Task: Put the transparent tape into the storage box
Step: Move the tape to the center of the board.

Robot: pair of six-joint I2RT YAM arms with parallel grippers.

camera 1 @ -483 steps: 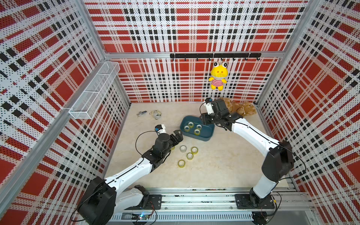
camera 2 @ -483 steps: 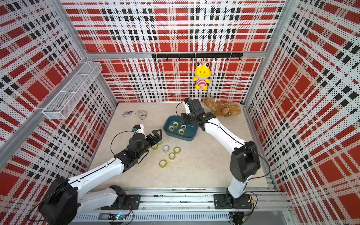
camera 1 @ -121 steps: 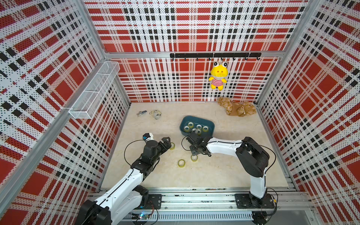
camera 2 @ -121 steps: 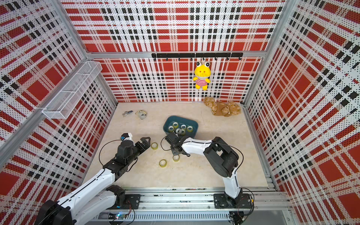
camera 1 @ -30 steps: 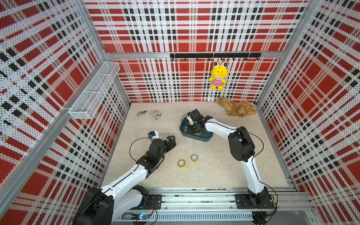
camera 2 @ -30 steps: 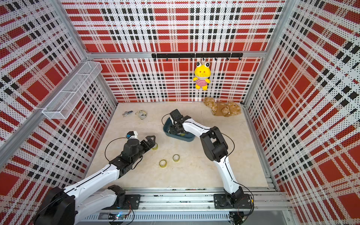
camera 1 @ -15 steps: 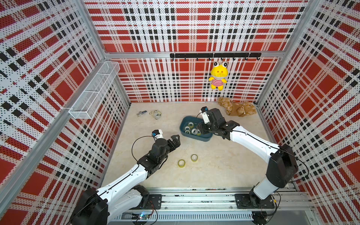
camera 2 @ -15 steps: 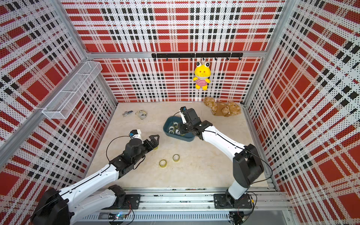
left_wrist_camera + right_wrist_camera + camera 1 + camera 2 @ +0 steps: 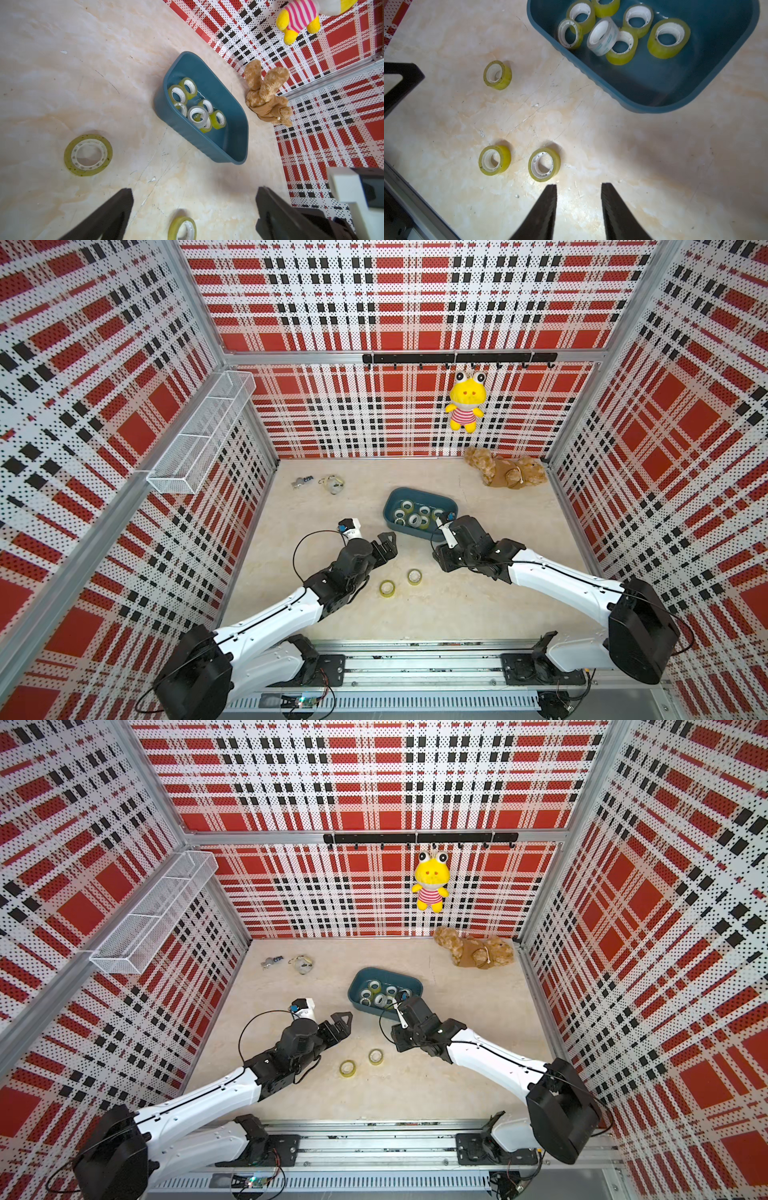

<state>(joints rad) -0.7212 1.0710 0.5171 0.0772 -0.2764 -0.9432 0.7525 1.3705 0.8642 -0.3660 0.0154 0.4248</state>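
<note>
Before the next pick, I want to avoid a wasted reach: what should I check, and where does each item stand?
1. Right gripper free: ok. Its fingers are apart with nothing between them.
2. Left gripper free: ok. Its fingers are wide apart and empty.
3. All tape in the storage box: not ok. Three rolls lie on the table: the nearest roll, a second roll beside it and a third roll farther off.
4. Nearest roll graspable: ok. It lies flat, apart from its neighbour, just ahead of the right gripper.
5. Room in the storage box: ok. Its floor is bare at one end.
</note>
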